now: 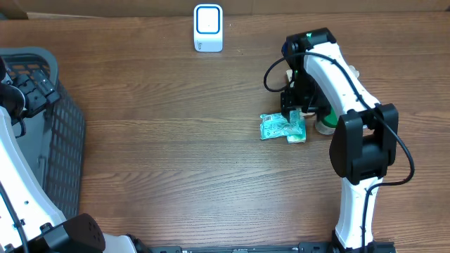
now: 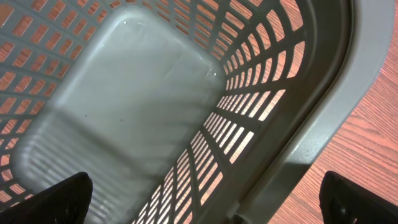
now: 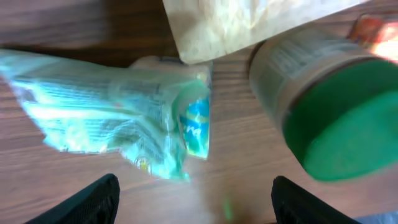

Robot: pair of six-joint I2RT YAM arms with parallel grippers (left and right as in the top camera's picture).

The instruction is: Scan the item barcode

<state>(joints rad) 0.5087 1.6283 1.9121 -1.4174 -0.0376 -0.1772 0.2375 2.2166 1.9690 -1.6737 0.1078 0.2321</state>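
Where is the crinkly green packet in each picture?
Overhead: the green packet lies right of centre on the table, beneath the right arm.
Left wrist: not in it, only the basket.
Right wrist: the packet fills the left half, lying on the table.
Shared landmark: the green-lidded jar, just right of the packet in overhead and right wrist.

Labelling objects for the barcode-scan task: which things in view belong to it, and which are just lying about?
Job: green packet; white scanner; right gripper, open beside the packet.
Lying about: green-lidded jar; tan bag; grey basket, under the open left gripper.
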